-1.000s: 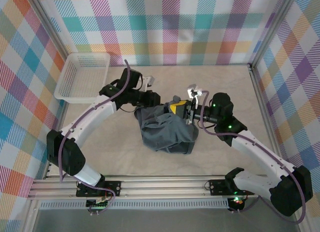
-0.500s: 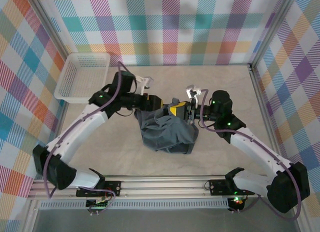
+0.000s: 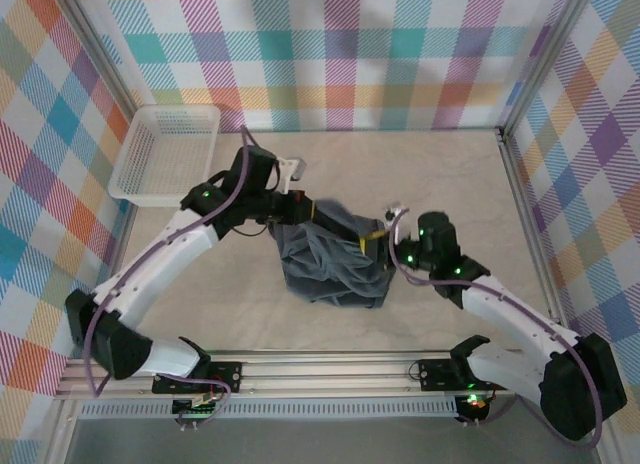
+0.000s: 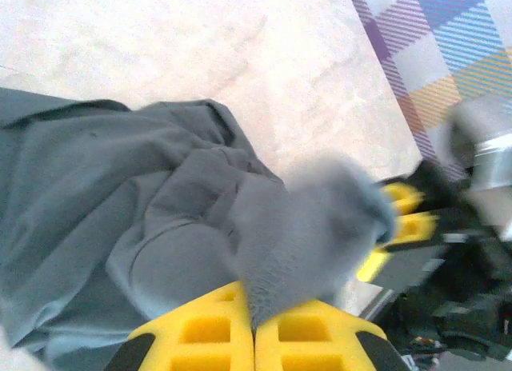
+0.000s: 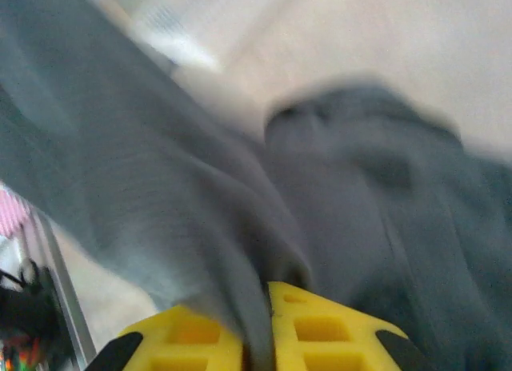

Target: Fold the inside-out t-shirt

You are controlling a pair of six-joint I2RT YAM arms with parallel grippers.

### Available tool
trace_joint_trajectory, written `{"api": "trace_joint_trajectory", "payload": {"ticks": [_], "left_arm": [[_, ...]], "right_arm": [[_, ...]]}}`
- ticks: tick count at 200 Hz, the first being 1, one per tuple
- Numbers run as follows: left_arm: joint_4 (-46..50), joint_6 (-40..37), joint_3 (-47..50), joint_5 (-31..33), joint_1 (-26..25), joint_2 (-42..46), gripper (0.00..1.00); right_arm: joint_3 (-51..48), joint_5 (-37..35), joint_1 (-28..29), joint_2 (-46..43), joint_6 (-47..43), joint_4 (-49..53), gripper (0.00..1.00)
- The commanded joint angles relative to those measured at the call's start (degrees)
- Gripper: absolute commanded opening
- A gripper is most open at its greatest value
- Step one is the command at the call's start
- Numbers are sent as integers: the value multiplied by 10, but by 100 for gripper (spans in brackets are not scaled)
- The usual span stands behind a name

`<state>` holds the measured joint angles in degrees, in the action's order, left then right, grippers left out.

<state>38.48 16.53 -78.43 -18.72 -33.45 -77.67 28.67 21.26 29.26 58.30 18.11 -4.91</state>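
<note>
Obs: left gripper (image 4: 254, 327) is pinching the inside-out t-shirt (image 3: 335, 264), closed tight on a fold; right gripper (image 5: 268, 319), blurred, seemingly is clamping fabric too

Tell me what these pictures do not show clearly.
- Top external: the t-shirt is bunched; its sleeves and collar cannot be told apart.
- Right wrist: blur smears the cloth at the right gripper; which part is pinched is unclear.
- Left wrist: a blurred fold above the left gripper hides what lies behind it.
</note>
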Motion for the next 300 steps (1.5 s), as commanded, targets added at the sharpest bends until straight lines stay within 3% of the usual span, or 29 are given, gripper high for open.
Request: {"api": "trace_joint_trajectory", "payload": {"ticks": [1, 52, 73, 96, 118, 145, 182, 195, 217, 228, 257, 300], "left_arm": [[5, 13, 68, 49, 0, 7, 0], [-60, 53, 151, 63, -42, -31, 0], [-64, 59, 150, 86, -44, -20, 0], [-64, 61, 148, 117, -44, 5, 0], [-63, 63, 149, 133, -44, 25, 0], [-67, 68, 153, 133, -44, 53, 0], [-42, 58, 140, 136, -44, 78, 0], [-36, 55, 134, 135, -44, 79, 0], [-32, 53, 128, 145, -44, 83, 0], [-13, 53, 121, 174, -43, 81, 0], [56, 32, 100, 269, -28, 71, 1], [35, -18, 107, 253, -10, 40, 7]], "right_arm": [[-44, -8, -1, -20, 41, 25, 18], [10, -13, 21, -66, 61, 78, 44], [56, -61, 73, -43, 65, 98, 46], [142, -105, 130, 30, 141, 155, 46], [176, -119, 195, 97, 194, 147, 46], [168, -110, 202, 157, 273, 102, 50], [164, -122, 203, 189, 278, 71, 60], [169, -108, 203, 200, 267, 51, 55], [193, -101, 202, 222, 271, 56, 20], [203, -121, 203, 222, 275, 87, 8], [213, -202, 202, 156, 234, 171, 4], [188, -311, 203, 50, 133, 201, 0]]}}
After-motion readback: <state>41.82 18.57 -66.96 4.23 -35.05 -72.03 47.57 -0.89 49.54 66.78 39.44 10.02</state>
